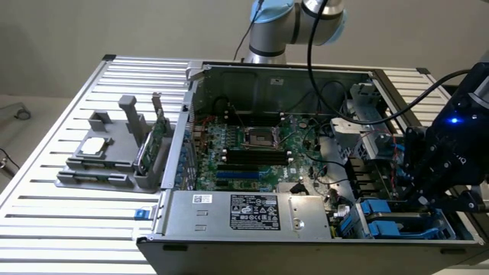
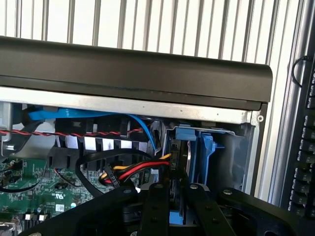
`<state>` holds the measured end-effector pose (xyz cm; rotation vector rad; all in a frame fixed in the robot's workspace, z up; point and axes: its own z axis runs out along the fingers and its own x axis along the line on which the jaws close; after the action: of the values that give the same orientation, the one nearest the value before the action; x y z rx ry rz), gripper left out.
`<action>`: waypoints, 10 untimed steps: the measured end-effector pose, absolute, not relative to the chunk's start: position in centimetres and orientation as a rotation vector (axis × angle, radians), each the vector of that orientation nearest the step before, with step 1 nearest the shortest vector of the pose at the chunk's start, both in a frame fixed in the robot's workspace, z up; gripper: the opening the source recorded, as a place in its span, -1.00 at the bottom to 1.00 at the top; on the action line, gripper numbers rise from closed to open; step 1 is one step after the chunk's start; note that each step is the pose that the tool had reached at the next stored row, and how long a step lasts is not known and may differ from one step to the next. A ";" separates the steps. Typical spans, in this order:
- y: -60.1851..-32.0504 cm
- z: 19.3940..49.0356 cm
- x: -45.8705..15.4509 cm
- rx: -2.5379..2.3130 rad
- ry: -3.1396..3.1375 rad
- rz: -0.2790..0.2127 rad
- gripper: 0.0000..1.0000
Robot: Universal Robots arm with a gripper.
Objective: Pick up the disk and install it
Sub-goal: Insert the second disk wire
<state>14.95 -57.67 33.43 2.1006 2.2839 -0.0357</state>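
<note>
Broadly, a slatted metal table (image 1: 68,217) carries an opened computer case (image 1: 252,229) with its side panel off, so the green main board (image 1: 252,152) lies in plain sight. At the near corner of the case, toward the exterior view's left, sits the grey power supply box (image 1: 244,213) with a printed label. Outside the case, on the exterior view's left, a grey holder (image 1: 107,163) stands on the table with a small square chip (image 1: 93,146) resting on it and a thin green card (image 1: 151,150) standing on edge in a slot.

The robot arm (image 1: 294,23) reaches over the back of the case, and its black gripper (image 1: 428,172) hangs over the drive bays at the exterior view's right. In the wrist view the gripper (image 2: 172,196) has its two fingers (image 2: 155,206) drawn close together around the disk (image 2: 178,167), which stands on edge in the blue bay (image 2: 209,150) at the corner of the case. The fingers lie against the disk's two faces, and its blue bracket shows above and below them. Red, yellow and black wires (image 2: 133,172) run just beside the disk, and a blue cable (image 2: 98,115) curves under the case rim.
</note>
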 end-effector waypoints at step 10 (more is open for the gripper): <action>-57.7 33.4 15.0 2.092 2.291 -0.035 -0.64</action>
<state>15.03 -57.66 33.40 2.0922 2.2914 -0.0353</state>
